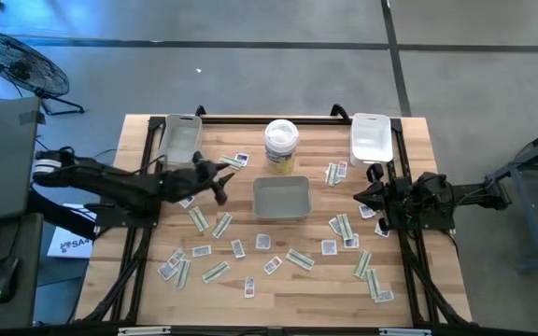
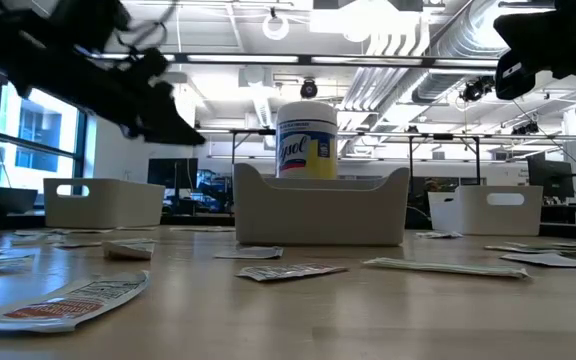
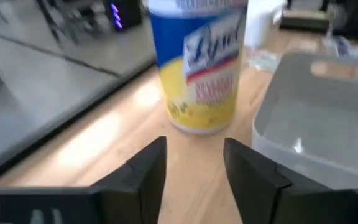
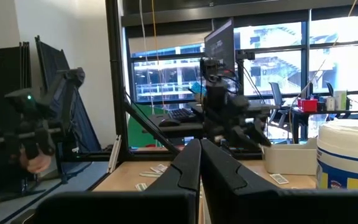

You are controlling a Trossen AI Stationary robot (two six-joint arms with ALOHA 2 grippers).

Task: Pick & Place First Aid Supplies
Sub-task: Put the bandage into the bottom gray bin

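The first aid packets lie flat and scattered over the wooden table: long pale strips (image 1: 299, 259) and small white squares (image 1: 262, 242), with more near the right side (image 1: 344, 227) and in the low view (image 2: 290, 271). My left gripper (image 1: 224, 187) (image 3: 194, 167) is open and empty. It hovers above the table left of the grey tray (image 1: 281, 198) and points toward the tub (image 3: 197, 62). My right gripper (image 4: 199, 163) is shut and waits raised by the table's right edge (image 1: 370, 196).
A white tub with a yellow label (image 1: 281, 145) stands behind the grey tray (image 2: 318, 205). White trays sit at the far left (image 1: 183, 138) and far right (image 1: 372, 138). Black frame rails (image 1: 138, 243) run along the table's sides. Bare wood shows near the front edge (image 1: 278, 308).
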